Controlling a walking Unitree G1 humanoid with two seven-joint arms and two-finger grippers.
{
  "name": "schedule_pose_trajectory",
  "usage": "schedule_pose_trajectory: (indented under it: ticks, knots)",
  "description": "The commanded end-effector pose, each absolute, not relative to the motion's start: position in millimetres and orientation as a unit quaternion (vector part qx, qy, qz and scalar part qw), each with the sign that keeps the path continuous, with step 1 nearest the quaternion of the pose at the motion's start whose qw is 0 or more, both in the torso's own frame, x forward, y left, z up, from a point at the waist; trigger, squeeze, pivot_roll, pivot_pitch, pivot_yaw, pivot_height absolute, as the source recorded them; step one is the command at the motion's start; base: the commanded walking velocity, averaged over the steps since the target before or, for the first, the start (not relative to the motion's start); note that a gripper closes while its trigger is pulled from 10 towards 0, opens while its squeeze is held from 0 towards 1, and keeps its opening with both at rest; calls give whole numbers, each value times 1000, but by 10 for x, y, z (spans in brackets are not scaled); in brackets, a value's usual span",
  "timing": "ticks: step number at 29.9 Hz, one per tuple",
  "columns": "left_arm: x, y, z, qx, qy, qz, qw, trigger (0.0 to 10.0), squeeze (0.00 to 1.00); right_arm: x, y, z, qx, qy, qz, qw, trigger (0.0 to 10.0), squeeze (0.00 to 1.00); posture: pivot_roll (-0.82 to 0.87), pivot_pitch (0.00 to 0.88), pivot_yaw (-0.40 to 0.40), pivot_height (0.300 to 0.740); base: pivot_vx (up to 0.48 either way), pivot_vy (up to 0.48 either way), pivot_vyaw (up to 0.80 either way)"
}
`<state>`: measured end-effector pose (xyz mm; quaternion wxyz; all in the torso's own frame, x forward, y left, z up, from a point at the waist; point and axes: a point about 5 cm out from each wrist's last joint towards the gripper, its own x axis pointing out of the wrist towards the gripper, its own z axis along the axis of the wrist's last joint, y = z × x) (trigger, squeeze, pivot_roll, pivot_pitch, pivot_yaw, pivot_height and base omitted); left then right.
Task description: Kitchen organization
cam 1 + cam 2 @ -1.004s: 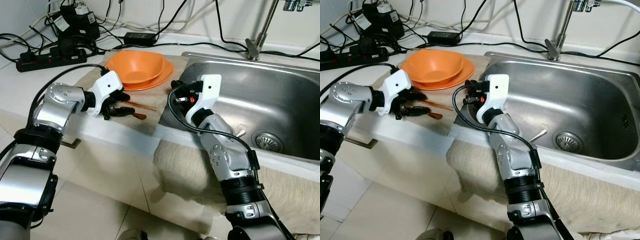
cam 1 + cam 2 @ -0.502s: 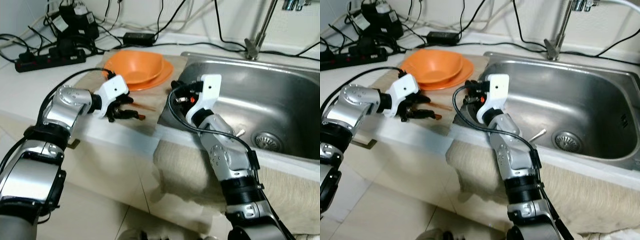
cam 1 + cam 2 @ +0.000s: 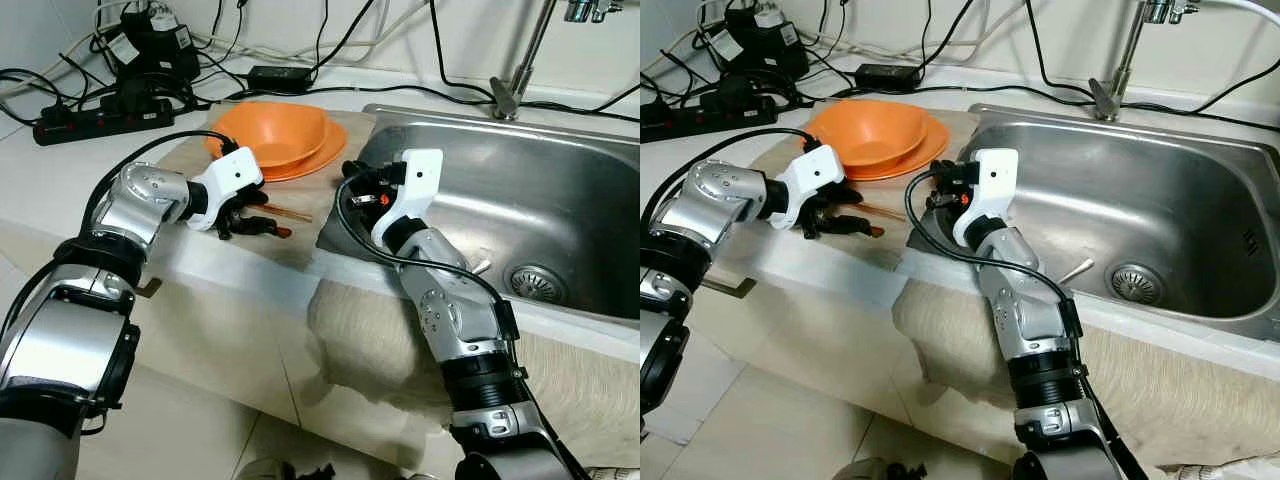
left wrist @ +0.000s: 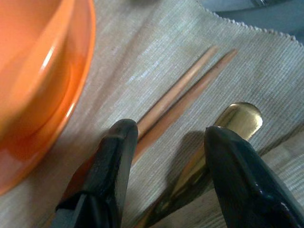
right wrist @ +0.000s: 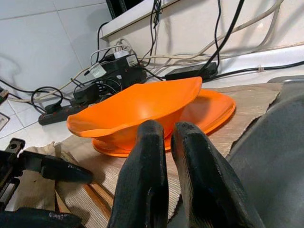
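An orange bowl (image 3: 272,130) sits in an orange plate (image 3: 318,152) on a beige mat (image 3: 180,160) left of the sink. In front of them lie two wooden chopsticks (image 4: 190,80) and a gold spoon (image 4: 240,118). My left gripper (image 3: 250,215) hovers low over these, open, its fingers (image 4: 111,161) on either side of the chopsticks' near ends and the spoon's handle. My right gripper (image 3: 352,192) rests at the sink's left rim, shut on nothing, with its fingers (image 5: 142,175) pointing toward the bowl (image 5: 137,107).
The steel sink (image 3: 560,200) with its drain (image 3: 537,282) and tap (image 3: 507,95) lies to the right. A power strip (image 3: 75,122), adapters and cables crowd the back left counter. A cloth (image 3: 360,340) hangs over the counter's front edge.
My left gripper has shifted a little to the right, closer over the chopsticks and spoon, with its elbow drawn in. The right arm has stayed still.
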<state>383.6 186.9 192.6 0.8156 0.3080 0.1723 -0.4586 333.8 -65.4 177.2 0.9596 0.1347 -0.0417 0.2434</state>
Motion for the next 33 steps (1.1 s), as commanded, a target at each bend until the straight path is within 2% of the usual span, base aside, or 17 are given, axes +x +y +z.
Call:
schedule_pose_trajectory:
  ticks: [1, 5, 11, 15, 18, 24, 33]
  knots:
    - [3885, 1894, 2104, 315, 152, -444, 825, 10000, 0, 3336, -656, 1733, 135, -34, 239, 961, 10000, 0, 54, 0, 105, 740, 0, 0, 0]
    - [3885, 1865, 2104, 310, 148, -448, 825, 10000, 0, 3337, -658, 1725, 134, -33, 238, 961, 10000, 0, 54, 0, 105, 740, 0, 0, 0]
    - [3874, 1536, 2082, 278, 118, -486, 820, 10000, 0, 3343, -657, 1704, 135, -28, 237, 962, 10000, 0, 63, 0, 100, 740, 0, 0, 0]
    - [3851, 1415, 2076, 271, 107, -506, 812, 10000, 0, 3347, -648, 1707, 135, -28, 238, 961, 10000, 0, 63, 0, 99, 740, 0, 0, 0]
    - [3857, 1438, 2051, 278, 115, -501, 812, 10000, 0, 3348, -645, 1705, 136, -27, 238, 961, 10000, 0, 63, 0, 99, 740, 0, 0, 0]
    - [3884, 1666, 1995, 296, 147, -458, 825, 10000, 0, 3346, -659, 1691, 136, -25, 236, 962, 10000, 0, 60, 0, 100, 740, 0, 0, 0]
    - [3905, 1845, 2095, 316, 151, -433, 831, 10000, 0, 3349, -675, 1682, 135, -23, 234, 962, 10000, 0, 63, 2, 97, 740, 0, 0, 0]
